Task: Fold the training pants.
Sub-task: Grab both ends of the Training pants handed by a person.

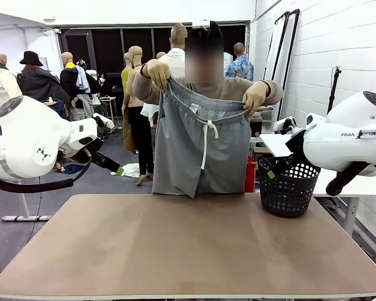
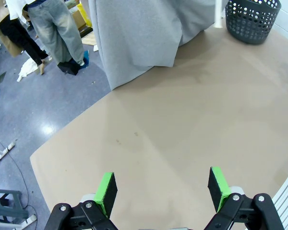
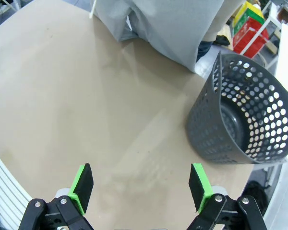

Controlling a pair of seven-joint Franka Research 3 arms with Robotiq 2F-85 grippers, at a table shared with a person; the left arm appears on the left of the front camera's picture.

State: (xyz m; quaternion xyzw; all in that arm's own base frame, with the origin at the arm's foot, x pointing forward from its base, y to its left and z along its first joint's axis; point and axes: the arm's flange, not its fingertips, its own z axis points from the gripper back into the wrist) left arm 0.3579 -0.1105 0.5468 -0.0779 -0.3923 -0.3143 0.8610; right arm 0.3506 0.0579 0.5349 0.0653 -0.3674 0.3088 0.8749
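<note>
The person at the far side holds up the light grey training pants (image 1: 200,147) by the waistband with both hands (image 1: 158,71). A white drawstring (image 1: 205,143) hangs down the front, and the leg ends reach the table's far edge. The pants' lower part also shows in the left wrist view (image 2: 139,33) and the right wrist view (image 3: 168,24). My left gripper (image 2: 162,189) hovers open above the bare brown table (image 2: 192,120), with nothing between its green pads. My right gripper (image 3: 141,188) is open too, above the table beside the basket.
A dark perforated plastic basket (image 1: 288,185) stands at the table's far right (image 3: 240,120). The two white arms (image 1: 31,141) sit back at both sides of the table. Red and yellow crates (image 3: 247,24) lie on the floor beyond.
</note>
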